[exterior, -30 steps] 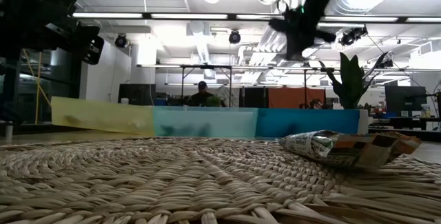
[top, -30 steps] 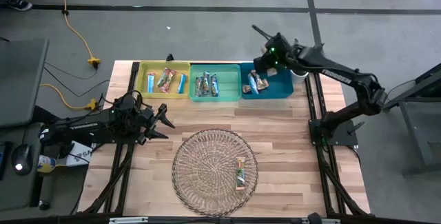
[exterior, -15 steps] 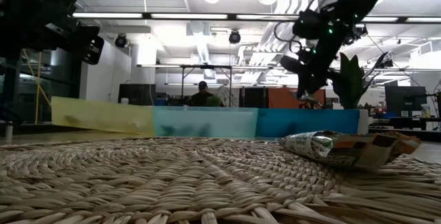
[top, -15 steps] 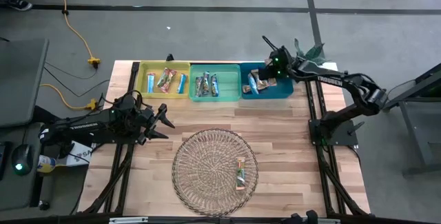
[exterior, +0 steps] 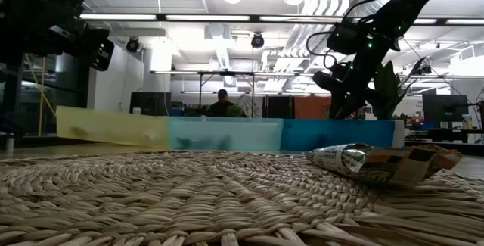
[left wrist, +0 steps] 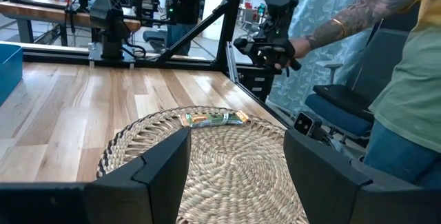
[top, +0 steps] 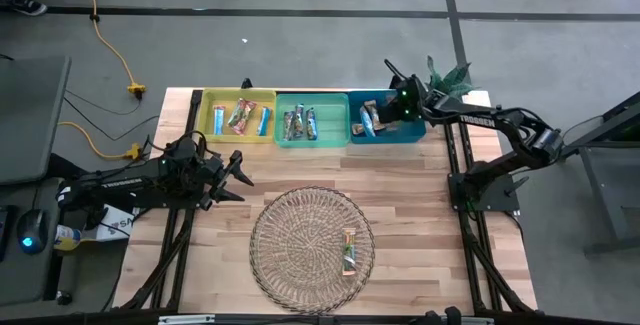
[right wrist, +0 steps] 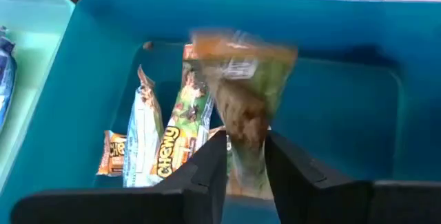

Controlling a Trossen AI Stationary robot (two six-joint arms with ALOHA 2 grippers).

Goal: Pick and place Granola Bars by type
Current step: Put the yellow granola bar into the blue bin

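My right gripper (right wrist: 247, 162) is low over the blue bin (top: 400, 133) at the table's far right, shut on a granola bar (right wrist: 241, 93) in an orange and green wrapper. More bars (right wrist: 165, 141) lie on that bin's floor. Other bars lie in the yellow bin (top: 237, 115) and the green bin (top: 311, 117). One bar (top: 348, 252) lies flat on the wicker plate (top: 290, 255). My left gripper (top: 240, 177) waits open at the table's left, level, pointing toward the plate. My right gripper has the bar's near end (right wrist: 244, 145) between its two fingers. The fingers slant down into the blue bin from the table's right side. The bar sticks out past the fingertips, above the bars on the bin's floor, and its far end is blurred.
The three bins stand side by side along the far edge. Bare wood lies between the bins and the plate. Beyond the table's near side, in the left wrist view, a person (left wrist: 406, 79) stands, one hand on a dark device (left wrist: 272, 41).
My right gripper has come down with the bar from well above the blue bin to just over its rim, most of the way in the first half second. The left arm has kept still.
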